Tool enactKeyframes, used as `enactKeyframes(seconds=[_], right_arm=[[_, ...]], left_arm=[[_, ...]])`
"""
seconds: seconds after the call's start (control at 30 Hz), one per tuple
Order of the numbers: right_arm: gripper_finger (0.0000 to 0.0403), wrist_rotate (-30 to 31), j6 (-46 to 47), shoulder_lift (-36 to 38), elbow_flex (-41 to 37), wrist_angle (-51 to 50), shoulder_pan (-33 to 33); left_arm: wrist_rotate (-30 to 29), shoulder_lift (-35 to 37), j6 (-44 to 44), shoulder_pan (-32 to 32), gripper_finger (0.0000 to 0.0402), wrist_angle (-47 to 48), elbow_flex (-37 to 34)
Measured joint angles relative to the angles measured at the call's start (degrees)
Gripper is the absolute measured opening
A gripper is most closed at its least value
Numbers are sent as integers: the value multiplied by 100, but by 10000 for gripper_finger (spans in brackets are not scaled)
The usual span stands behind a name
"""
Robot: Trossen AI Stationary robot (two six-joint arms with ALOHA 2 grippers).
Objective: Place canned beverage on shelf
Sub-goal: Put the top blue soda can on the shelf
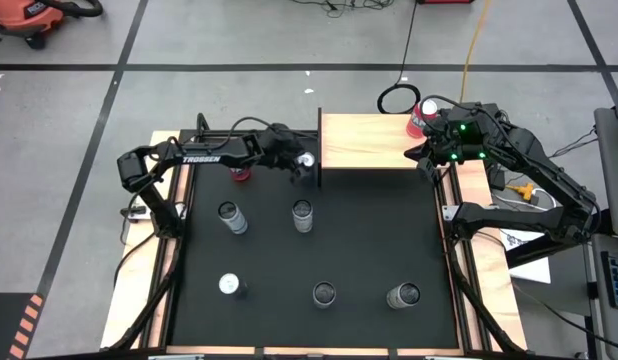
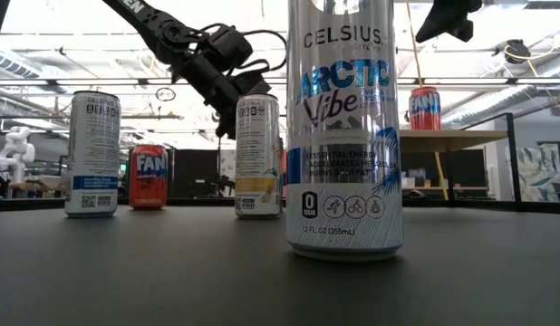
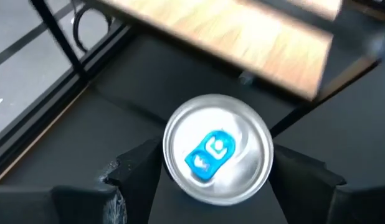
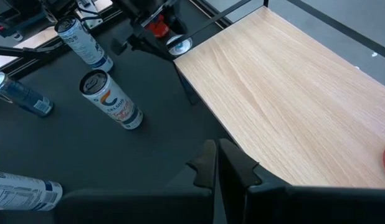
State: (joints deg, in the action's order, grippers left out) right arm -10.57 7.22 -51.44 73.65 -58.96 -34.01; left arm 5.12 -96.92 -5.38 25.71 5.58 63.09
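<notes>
A silver can with a blue tab (image 3: 216, 149) is upright by the left end of the light wooden shelf (image 1: 374, 140), with my left gripper (image 3: 217, 171) closed round it. In the high view the can (image 1: 306, 160) is at the tip of my left arm. My right gripper (image 4: 218, 158) hangs shut over the shelf's right end (image 1: 421, 152) and holds nothing. A red can (image 1: 421, 115) stands on the shelf's far right corner. In the low view a nearer can hides the held one. My left gripper has the silver can between its two fingers (image 3: 137, 169), one on each side of the wall just under the top rim (image 3: 169, 163). The fingers slant down from the table's left side. The can is upright; its base is hidden, so whether it is lifted cannot be told.
Several more cans stand on the black mat: a red one (image 1: 240, 172) under my left arm, two mid-table (image 1: 230, 215) (image 1: 302, 215), three near the front edge (image 1: 229, 285) (image 1: 324, 293) (image 1: 402, 295). The shelf's top is bare wood between its left end and the red can.
</notes>
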Motion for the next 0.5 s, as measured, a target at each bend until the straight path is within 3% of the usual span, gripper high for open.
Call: enactKeyframes(seconds=[0.37, 0.5], right_arm=[[0, 0, 0, 0, 0, -2, 2], [0, 0, 0, 0, 0, -2, 1]], left_arm=[[-114, 0, -16, 12, 277, -42, 0], [-123, 2, 19, 11, 255, -32, 0]])
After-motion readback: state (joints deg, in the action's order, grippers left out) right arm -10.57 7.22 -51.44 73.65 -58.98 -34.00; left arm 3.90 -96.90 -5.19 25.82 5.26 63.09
